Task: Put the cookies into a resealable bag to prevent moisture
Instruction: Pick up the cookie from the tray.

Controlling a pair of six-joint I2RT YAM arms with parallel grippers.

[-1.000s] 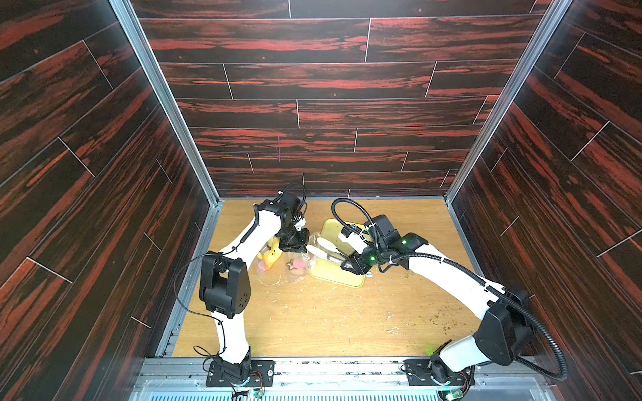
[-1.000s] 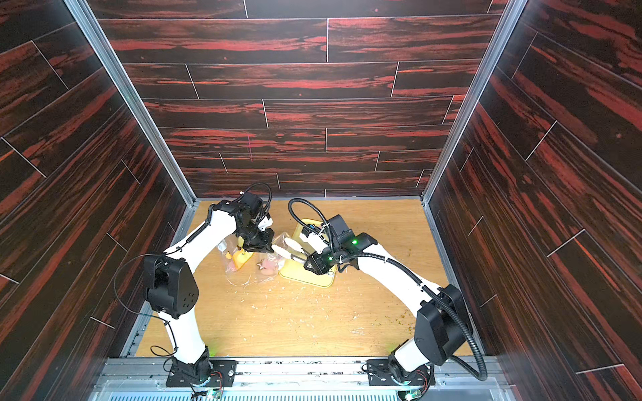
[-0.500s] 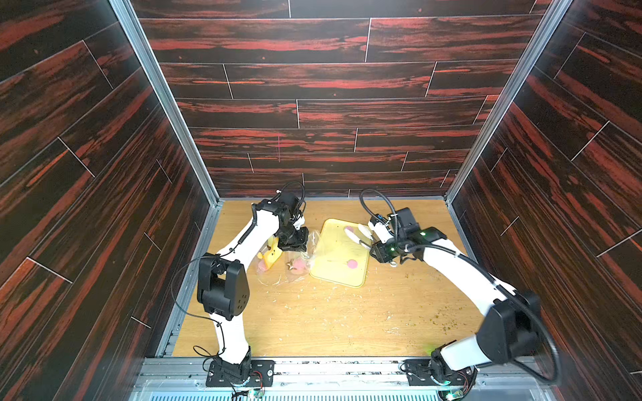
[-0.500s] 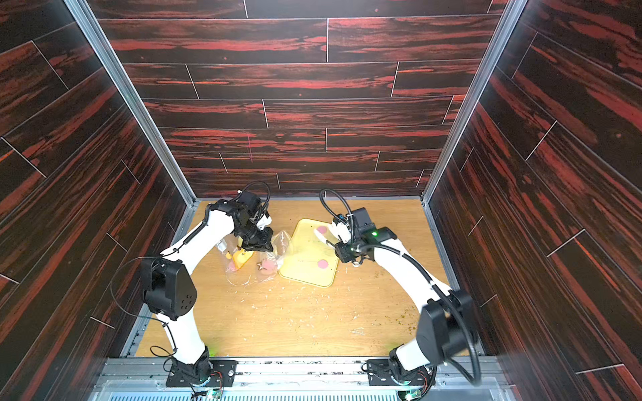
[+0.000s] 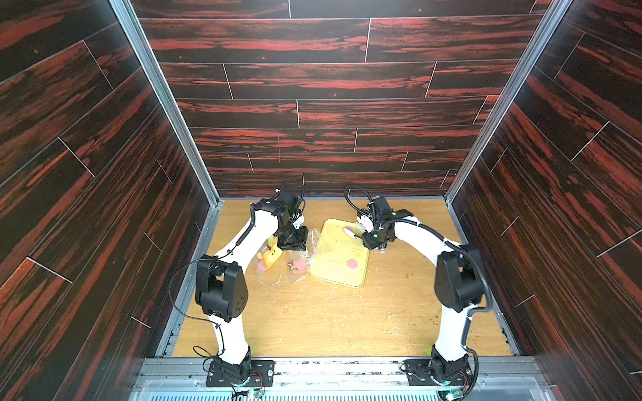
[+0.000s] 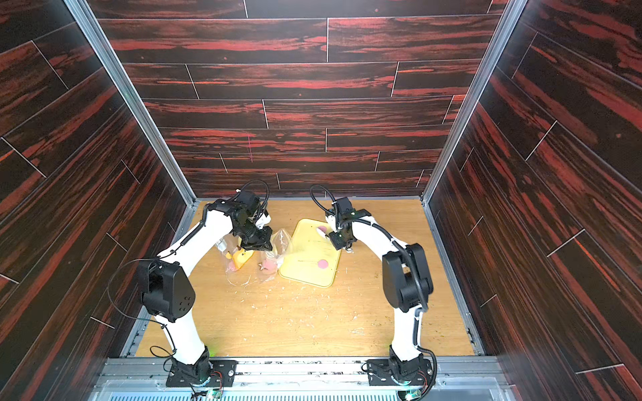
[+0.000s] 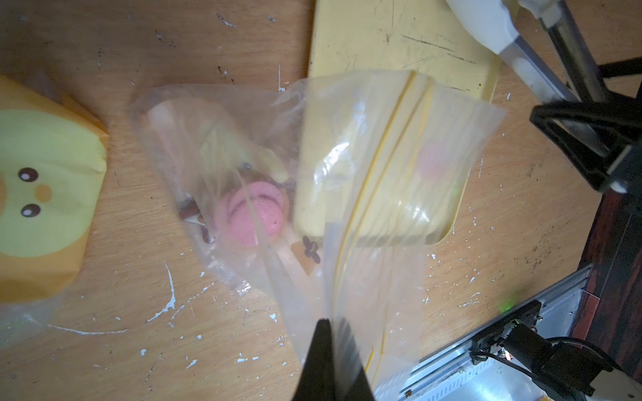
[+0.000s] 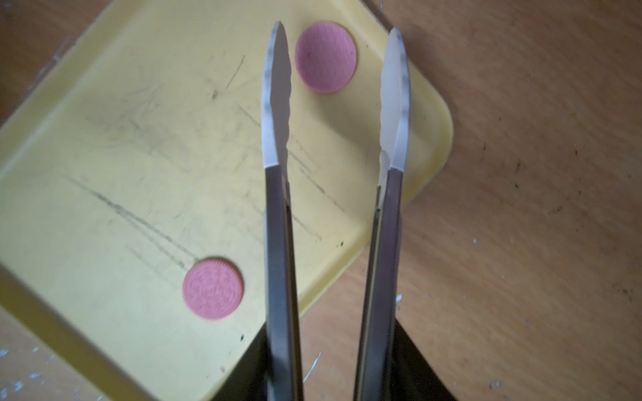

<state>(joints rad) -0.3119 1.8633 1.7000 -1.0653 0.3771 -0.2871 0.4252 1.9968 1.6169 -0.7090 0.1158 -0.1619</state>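
My left gripper (image 7: 330, 323) is shut on the rim of a clear resealable bag (image 7: 364, 173), holding its mouth up beside the yellow tray (image 5: 331, 276). Pink cookies (image 7: 252, 215) and a brown star cookie (image 5: 291, 266) lie inside the bag. My right gripper (image 8: 330, 354) is shut on metal tongs (image 8: 278, 104) with white tips, which are spread with nothing between them. The tips hover over the tray's far right corner, on either side of one pink cookie (image 8: 326, 57). A second pink cookie (image 8: 213, 288) lies near the tray's front edge, seen in both top views (image 6: 322, 264).
A second clear bag with a yellow duck-face packet (image 7: 41, 194) lies left of the held bag (image 5: 269, 255). White crumbs and scratches dot the wooden table (image 5: 330, 319). Dark panel walls close in three sides.
My right arm has drawn the tongs back from the bag mouth, across the tray to its far right corner. The left gripper has kept hold of the bag without moving.
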